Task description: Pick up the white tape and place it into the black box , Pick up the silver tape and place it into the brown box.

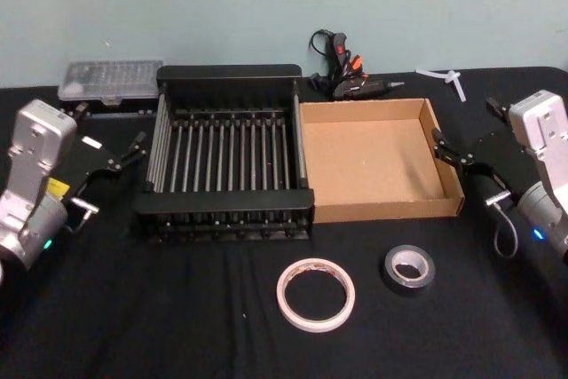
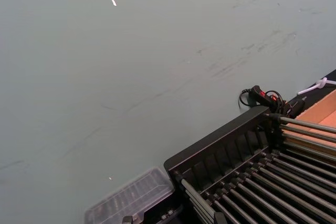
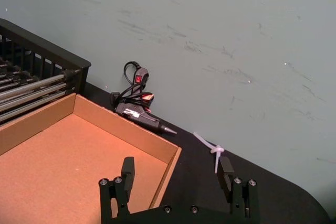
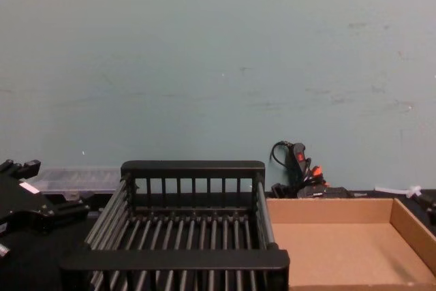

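Awaiting first pick: white tape (image 1: 315, 295) and silver tape (image 1: 408, 267) lie near the front table edge, before empty black box (image 1: 232, 76) and brown box (image 1: 451, 169). Left gripper (image 1: 118, 160) probably open; right gripper (image 3: 177, 174) open, empty. Next: descend onto white tape.

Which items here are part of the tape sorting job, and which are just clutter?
Job:
white tape
silver tape
black box
brown box
left gripper and right gripper, both open, beside the boxes

Lying about:
glue gun
clear plastic case
white zip tie
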